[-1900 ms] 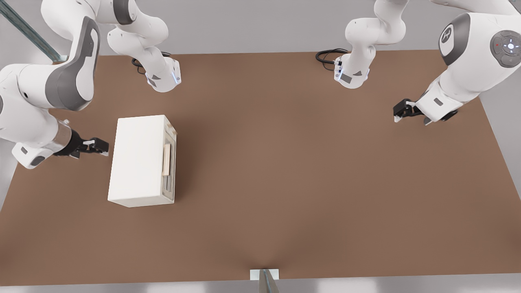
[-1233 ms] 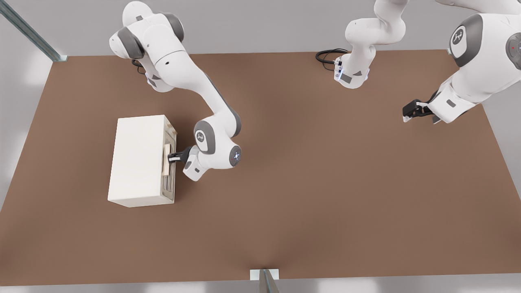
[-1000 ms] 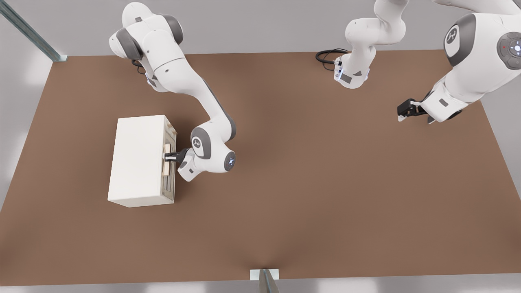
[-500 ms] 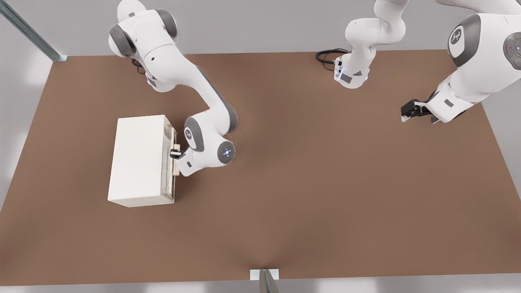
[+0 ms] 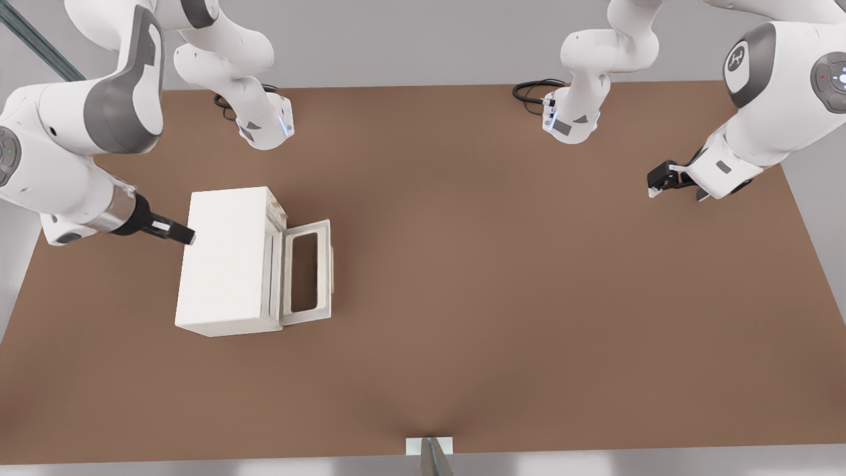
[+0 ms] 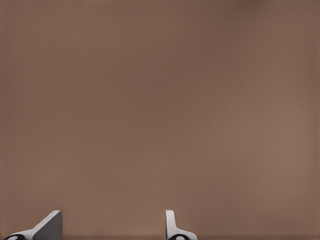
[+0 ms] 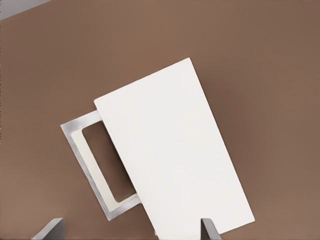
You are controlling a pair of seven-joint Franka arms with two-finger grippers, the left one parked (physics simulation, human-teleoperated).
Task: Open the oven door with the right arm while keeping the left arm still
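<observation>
The cream oven [image 5: 221, 261] stands on the brown table toward the front view's left. Its oven door [image 5: 324, 268] is swung fully down and lies flat on the side toward the front view's right, table showing through the window. My right arm's gripper [image 5: 173, 231] hovers at the oven's opposite side, over the top's edge, clear of the door. In the right wrist view the oven top [image 7: 170, 150] and the lowered door frame [image 7: 80, 122] lie below my gripper [image 7: 131, 230], whose fingertips [image 7: 51, 228] stand wide apart, open and empty.
Both arm bases [image 5: 264, 129] [image 5: 572, 122] stand at the table's far edge with black cables [image 5: 529, 89] beside them. A small metal bracket [image 5: 429, 446] sits at the near edge. The parked arm hangs at the front view's right.
Half a second ago my gripper was at the handle with the door just ajar. Now the door lies fully down and my arm has let go and swung back above the oven's far side.
</observation>
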